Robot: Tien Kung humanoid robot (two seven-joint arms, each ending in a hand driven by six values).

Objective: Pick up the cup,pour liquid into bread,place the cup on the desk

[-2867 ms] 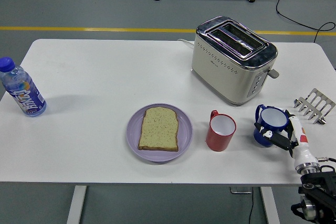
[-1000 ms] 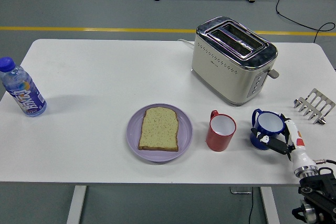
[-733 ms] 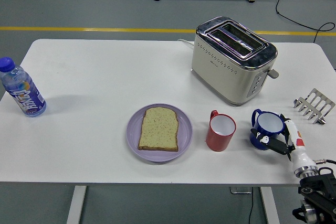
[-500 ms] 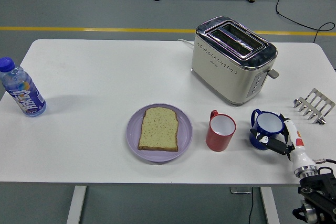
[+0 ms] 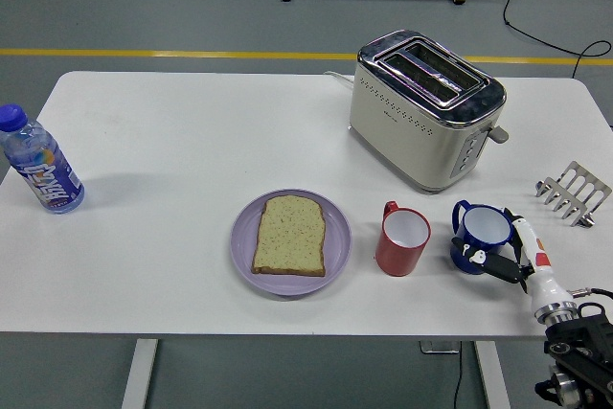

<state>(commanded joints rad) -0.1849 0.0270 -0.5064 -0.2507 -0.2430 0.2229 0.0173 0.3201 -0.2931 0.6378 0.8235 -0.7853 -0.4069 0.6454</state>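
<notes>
Right hand [image 5: 508, 258] fingers curl around the blue cup [image 5: 477, 235]; its palm side is hidden

Bread [image 5: 289, 234] on plate [image 5: 244, 251], two cups [image 5: 402, 239] [image 5: 478, 237] right, toaster [image 5: 425, 107] behind, bottle [image 5: 39, 169] far left.

Lab or workshop: grey floor [image 5: 172, 7] with yellow line [image 5: 172, 52], loose cables [image 5: 536, 7].

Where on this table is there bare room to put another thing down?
The widest bare patch lies between the water bottle at the left edge and the purple plate, running back to the toaster. The right front is crowded: red cup, blue cup in the right hand, and metal rack sit close together.
</notes>
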